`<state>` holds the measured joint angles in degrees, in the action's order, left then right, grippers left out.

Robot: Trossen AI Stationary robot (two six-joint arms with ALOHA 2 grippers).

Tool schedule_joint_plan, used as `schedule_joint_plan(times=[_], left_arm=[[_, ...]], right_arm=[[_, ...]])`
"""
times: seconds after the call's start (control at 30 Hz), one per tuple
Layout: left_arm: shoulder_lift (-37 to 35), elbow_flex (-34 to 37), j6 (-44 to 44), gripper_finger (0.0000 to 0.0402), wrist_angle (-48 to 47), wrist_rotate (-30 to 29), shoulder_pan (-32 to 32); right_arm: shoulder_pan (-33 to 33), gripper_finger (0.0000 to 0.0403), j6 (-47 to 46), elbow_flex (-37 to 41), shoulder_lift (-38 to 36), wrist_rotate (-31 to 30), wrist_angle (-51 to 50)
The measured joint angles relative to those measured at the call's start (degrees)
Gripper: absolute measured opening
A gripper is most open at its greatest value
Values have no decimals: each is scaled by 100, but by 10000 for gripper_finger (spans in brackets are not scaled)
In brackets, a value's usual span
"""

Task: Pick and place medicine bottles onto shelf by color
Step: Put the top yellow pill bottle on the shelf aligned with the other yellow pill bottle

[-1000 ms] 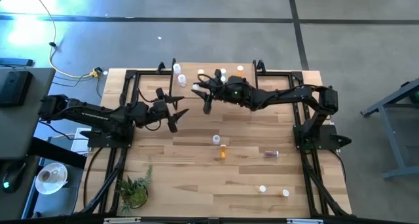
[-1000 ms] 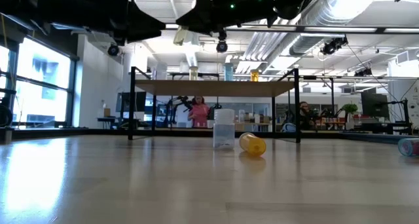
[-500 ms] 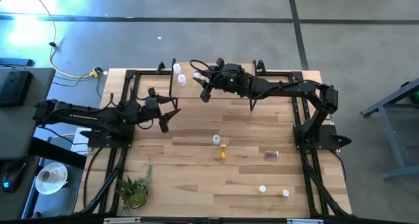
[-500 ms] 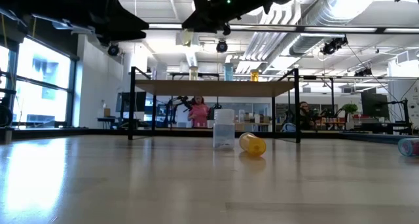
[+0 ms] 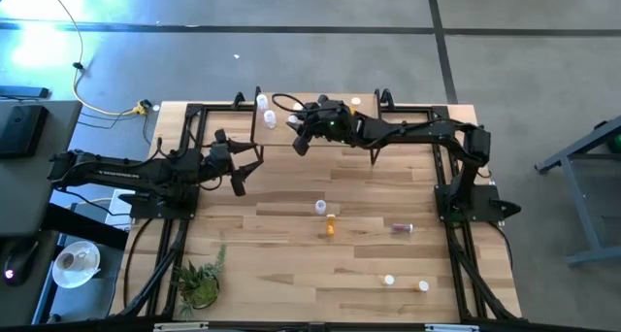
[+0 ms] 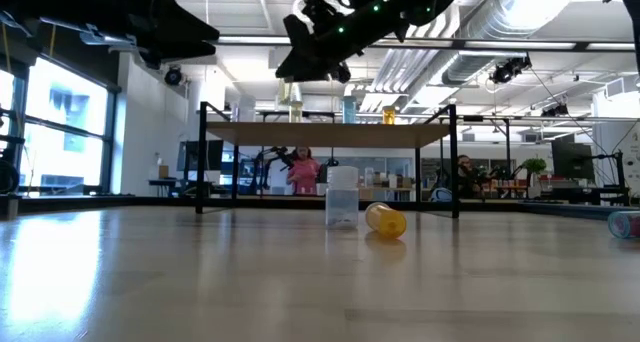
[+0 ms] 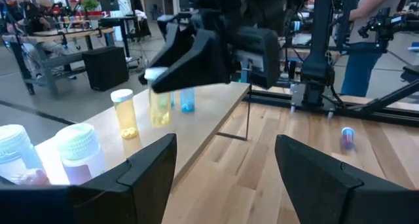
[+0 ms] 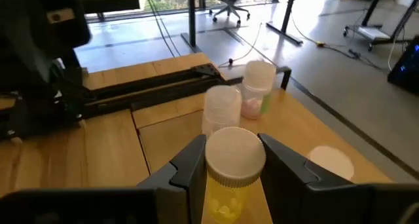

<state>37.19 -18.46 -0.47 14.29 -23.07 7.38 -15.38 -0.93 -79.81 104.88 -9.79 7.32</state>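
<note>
The right claw (image 8: 226, 168) grips a pale yellow medicine bottle (image 8: 229, 178) upright, white cap up, its long axis vertical, above the shelf (image 5: 364, 105). Just ahead of the claw stand two white-capped bottles (image 8: 239, 99). A clean placement likely means lowering straight down, clear of those neighbours, before releasing. The left claw (image 5: 240, 167) waits open and empty over the counter (image 5: 291, 245).
</note>
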Motion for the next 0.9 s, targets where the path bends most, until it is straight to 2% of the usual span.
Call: schedule_joint_plan(times=[0.3, 0.57, 0.9], left_arm=[[4, 0, -87, 247, -86, 7, 2], [4, 0, -92, 247, -83, 7, 2], [4, 0, -151, 247, -81, 57, -37]], right_arm=[[-2, 108, -318, 2, 18, -362, -246], [2, 108, -674, 3, 103, -422, -255], [55, 108, -664, 9, 278, -808, -157]])
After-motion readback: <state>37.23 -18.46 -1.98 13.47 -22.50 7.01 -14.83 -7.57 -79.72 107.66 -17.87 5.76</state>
